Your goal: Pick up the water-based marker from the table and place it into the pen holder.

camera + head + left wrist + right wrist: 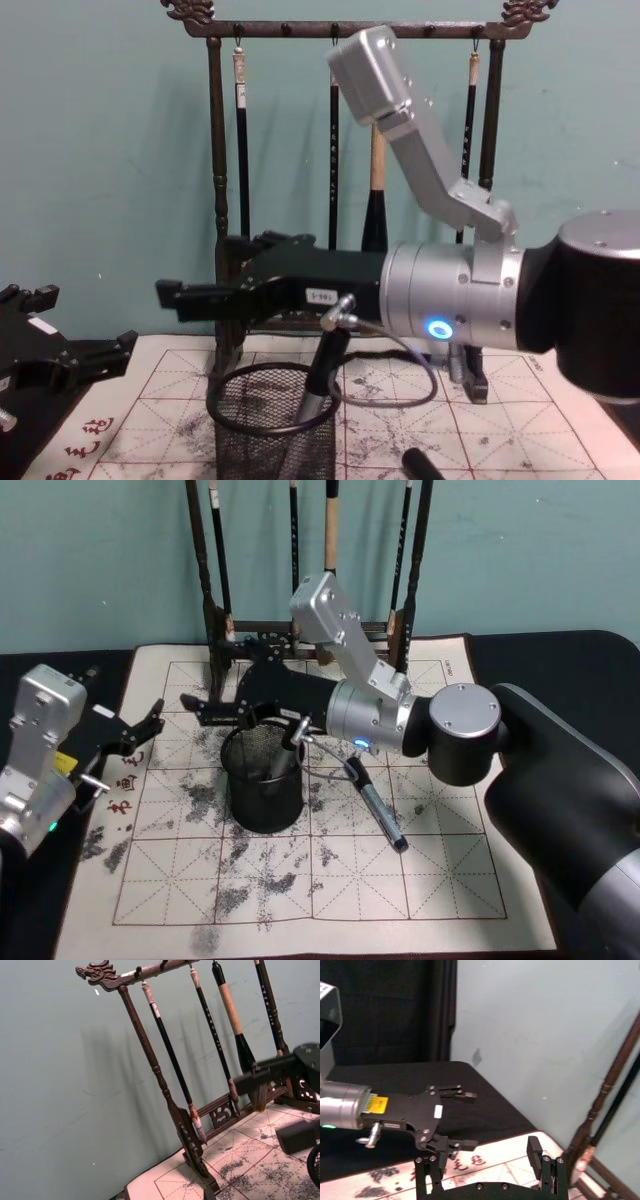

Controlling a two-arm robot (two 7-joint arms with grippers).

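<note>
Right gripper (195, 710), jaws spread and empty, directly above pen holder (262, 810); marker (322, 375) leans inside; left gripper (150, 732) likewise spread, left edge.

The right arm (440, 720) is stretched from the right edge of the head view across its centre, with the wrist kept level. The right gripper (205, 710) is pointed left, its fingers spread wide apart. The left arm (40, 750) is placed at the left edge, and the left gripper (140, 735) is likewise parted.
</note>
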